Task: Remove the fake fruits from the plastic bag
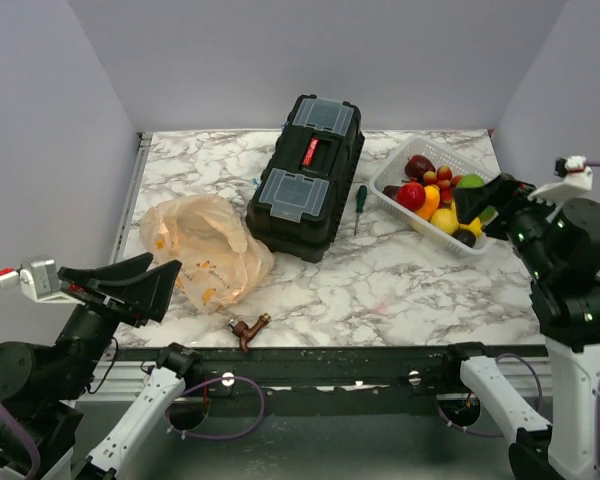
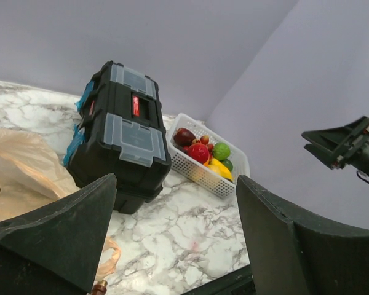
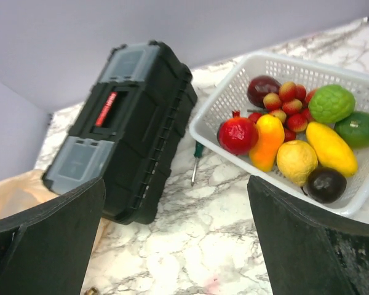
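Observation:
The fake fruits (image 1: 432,192) lie piled in a white lattice basket (image 1: 395,205) at the back right; in the right wrist view these fruits (image 3: 283,132) are red, orange, yellow, green and dark purple, with a grape cluster. The plastic bag (image 1: 205,245), crumpled and beige-peach, lies at the left of the table, its mouth open. My left gripper (image 1: 170,290) hovers open just near of the bag, nothing between its fingers (image 2: 175,184). My right gripper (image 1: 470,208) hangs open over the basket's right end, empty (image 3: 175,184).
A black toolbox (image 1: 305,175) stands between the bag and the basket. A green-handled screwdriver (image 1: 360,205) lies between the toolbox and the basket. A brass tap fitting (image 1: 248,327) sits at the table's near edge. Walls close in the back and both sides.

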{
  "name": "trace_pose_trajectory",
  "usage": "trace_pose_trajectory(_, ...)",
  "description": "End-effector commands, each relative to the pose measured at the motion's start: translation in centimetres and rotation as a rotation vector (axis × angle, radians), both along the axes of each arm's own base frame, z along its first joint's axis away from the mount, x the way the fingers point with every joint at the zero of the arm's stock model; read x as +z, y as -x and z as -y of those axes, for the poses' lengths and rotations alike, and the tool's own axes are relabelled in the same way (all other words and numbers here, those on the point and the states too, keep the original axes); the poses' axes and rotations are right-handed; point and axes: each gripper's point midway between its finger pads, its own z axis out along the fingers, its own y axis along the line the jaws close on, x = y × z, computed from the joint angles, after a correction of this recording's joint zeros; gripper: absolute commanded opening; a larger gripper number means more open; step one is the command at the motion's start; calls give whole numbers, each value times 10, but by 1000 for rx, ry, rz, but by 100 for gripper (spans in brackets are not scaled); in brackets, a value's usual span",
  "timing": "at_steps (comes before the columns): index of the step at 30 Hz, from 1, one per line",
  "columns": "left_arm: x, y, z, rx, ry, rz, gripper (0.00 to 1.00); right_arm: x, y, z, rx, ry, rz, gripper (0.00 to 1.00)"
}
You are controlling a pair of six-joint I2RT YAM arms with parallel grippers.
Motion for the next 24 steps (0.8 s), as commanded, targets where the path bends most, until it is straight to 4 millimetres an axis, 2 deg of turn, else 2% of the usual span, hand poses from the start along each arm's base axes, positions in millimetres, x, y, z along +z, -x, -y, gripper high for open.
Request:
trace_pose_trajectory(1,8,18,-8,3,-27,63,78,15,51,-2,35,-6,19,100)
trace_pose_trajectory(8,19,32,-25,63,-9,130,78,37,104,1,23,-63,126,100)
trace_pose_trajectory(13,20,36,-27,66,-7,136,78,48,128,26,-101,-50,178,100)
trace_pose_trajectory(19,15,35,-28,70,-16,117,78,55,141,37,-159,-45,205,100)
trace_pose_trajectory(24,13,34,-27,68,-13,108,78,47,141,38,-160,-38,204,100)
